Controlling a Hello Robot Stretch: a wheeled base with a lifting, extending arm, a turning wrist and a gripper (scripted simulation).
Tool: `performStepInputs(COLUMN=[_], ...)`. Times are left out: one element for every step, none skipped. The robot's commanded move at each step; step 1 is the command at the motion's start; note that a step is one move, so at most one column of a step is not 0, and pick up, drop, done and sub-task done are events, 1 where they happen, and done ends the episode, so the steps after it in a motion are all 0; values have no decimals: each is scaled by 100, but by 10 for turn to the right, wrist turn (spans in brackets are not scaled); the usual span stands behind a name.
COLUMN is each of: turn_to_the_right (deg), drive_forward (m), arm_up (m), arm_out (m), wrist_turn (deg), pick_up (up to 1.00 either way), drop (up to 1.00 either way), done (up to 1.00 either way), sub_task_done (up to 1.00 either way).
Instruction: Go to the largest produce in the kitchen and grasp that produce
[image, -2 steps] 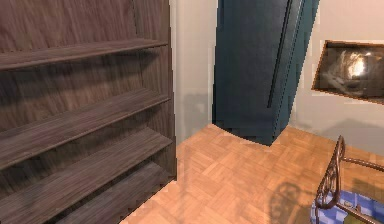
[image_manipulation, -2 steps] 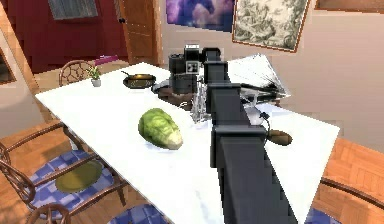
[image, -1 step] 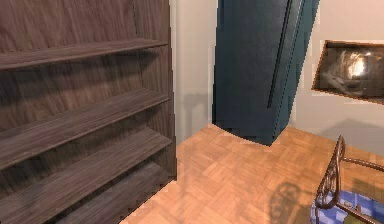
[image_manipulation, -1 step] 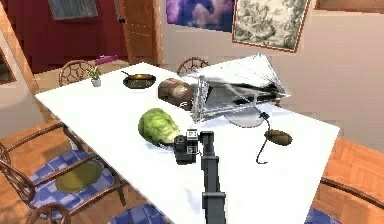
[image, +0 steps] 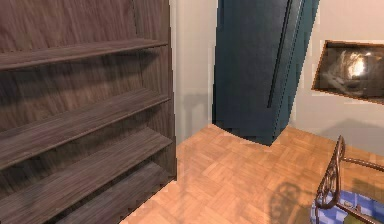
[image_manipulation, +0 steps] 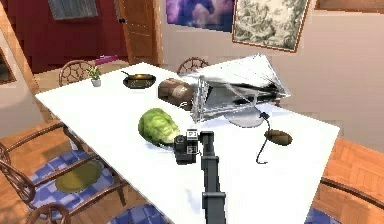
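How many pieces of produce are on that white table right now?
2. A green leafy head sits near the table's front edge; a small brown potato-like lump lies further right. The silvery object might hide more.

Bare table (image_manipulation: 95, 115) left of the gripper (image_manipulation: 182, 146) — green head (image_manipulation: 160, 126), perhaps lettuce, just beyond; shiny slanted sheet (image_manipulation: 240, 85) beyond-right.

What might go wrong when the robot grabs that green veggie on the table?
The lettuce is round, so a bump from the gripper might roll it across the table instead of catching it. The shiny metal thing stands close to the arm, so a swing might knock it. A small brown potato also lies there, so the robot might go for the wrong one.
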Motion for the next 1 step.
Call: performStepInputs(turn_to_the_right=[0], drive_forward=[0], arm_up=[10], arm_out=[0], wrist_turn=[0], pick_up=[0], drop=[0], done=[0], sub_task_done=[0])
